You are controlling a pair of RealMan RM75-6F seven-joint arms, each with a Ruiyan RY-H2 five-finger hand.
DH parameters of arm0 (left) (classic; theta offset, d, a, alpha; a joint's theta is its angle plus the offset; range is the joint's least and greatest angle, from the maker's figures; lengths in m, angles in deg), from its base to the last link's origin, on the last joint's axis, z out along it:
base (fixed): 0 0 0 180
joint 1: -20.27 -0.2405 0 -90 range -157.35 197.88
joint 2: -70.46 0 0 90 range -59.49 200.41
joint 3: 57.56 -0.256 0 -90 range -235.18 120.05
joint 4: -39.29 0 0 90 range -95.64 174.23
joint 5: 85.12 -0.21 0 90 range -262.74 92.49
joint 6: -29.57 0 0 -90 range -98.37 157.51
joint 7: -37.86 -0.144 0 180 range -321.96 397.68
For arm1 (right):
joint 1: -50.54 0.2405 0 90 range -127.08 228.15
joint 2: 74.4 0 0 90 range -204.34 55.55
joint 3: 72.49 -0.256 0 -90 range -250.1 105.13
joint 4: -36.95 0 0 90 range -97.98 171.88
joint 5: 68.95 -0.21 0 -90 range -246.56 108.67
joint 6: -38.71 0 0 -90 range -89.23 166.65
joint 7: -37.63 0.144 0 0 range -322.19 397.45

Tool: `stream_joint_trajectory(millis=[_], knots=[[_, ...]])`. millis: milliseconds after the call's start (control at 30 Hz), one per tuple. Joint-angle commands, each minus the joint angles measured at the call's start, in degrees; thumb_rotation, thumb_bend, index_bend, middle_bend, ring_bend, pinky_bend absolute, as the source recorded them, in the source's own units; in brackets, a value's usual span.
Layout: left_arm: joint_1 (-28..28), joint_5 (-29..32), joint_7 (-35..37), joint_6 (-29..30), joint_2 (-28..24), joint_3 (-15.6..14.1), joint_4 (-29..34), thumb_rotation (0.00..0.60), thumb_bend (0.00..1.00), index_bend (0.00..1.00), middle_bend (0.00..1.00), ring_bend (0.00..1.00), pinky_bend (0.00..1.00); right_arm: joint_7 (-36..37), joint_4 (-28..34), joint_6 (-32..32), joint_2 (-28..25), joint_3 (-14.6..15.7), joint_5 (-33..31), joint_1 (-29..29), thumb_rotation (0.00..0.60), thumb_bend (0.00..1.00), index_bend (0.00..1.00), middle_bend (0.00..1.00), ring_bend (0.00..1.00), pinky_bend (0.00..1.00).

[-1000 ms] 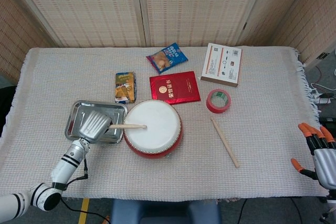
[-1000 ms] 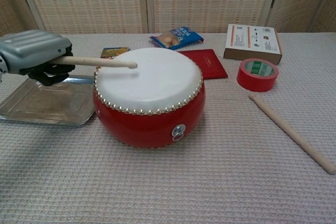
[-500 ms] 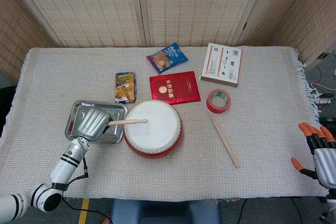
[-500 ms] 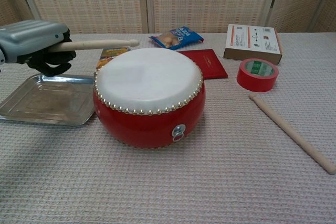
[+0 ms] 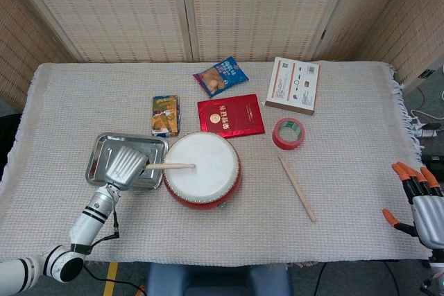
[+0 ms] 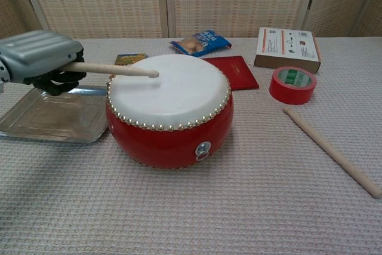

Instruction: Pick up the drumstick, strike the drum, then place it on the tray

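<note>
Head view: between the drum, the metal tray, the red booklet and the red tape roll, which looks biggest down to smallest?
1. Drum
2. Metal tray, partly hidden by the hand
3. Red booklet, close to the tray, so that order is unsure
4. Red tape roll

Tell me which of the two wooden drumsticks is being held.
The wooden drumstick over the red drum, gripped by the left robot hand. The other drumstick lies untouched on the cloth, right of the drum.

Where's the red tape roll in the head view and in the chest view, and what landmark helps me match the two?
Head view: tape roll sits right of centre, just below the white box.
Chest view: tape roll sits at upper right, in front of the same box.
Shared landmark: the loose drumstick lying on the cloth, its near end just below the roll in both views.
</note>
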Motion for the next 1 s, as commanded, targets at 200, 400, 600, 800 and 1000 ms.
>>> stream_joint_trajectory(millis=[200,400,600,800,1000], knots=[[-0.3,0.0,0.2,-1.0,-0.7,-1.3,-0.5,0.6,0.49,1.0,1.0,0.98,1.0,0.1,-0.3,-0.4,0.1,-0.3,-0.3,-0.1,0.6,0.25,0.0,0.05,0.0,0.0],[0.5,-0.4,-5.7,-2.3,1.3,-3.5,-3.2,0.6,0.49,1.0,1.0,0.98,1.0,-0.4,-0.1,0.4,0.1,-0.5,-0.5,0.4,0.6,0.25,0.0,0.05,0.0,0.0],[-0.5,0.4,2.1,0.0,0.5,-0.3,0.2,0.6,0.49,1.0,1.0,0.98,1.0,-0.7,-0.2,0.9,0.2,-0.7,-1.2,0.7,0.6,0.25,0.0,0.05,0.0,0.0],[-0.9,-1.4,4.4,2.0,0.1,0.5,-0.3,0.6,0.49,1.0,1.0,0.98,1.0,-0.4,-0.6,1.5,0.4,-0.9,-1.7,1.0,0.6,0.25,0.0,0.05,0.0,0.0],[0.5,-0.9,-1.4,-2.4,-0.3,-2.4,-2.0,0.6,0.49,1.0,1.0,0.98,1.0,0.1,-0.9,1.7,0.5,-0.9,-1.7,1.1,0.6,0.25,0.0,0.05,0.0,0.0]])
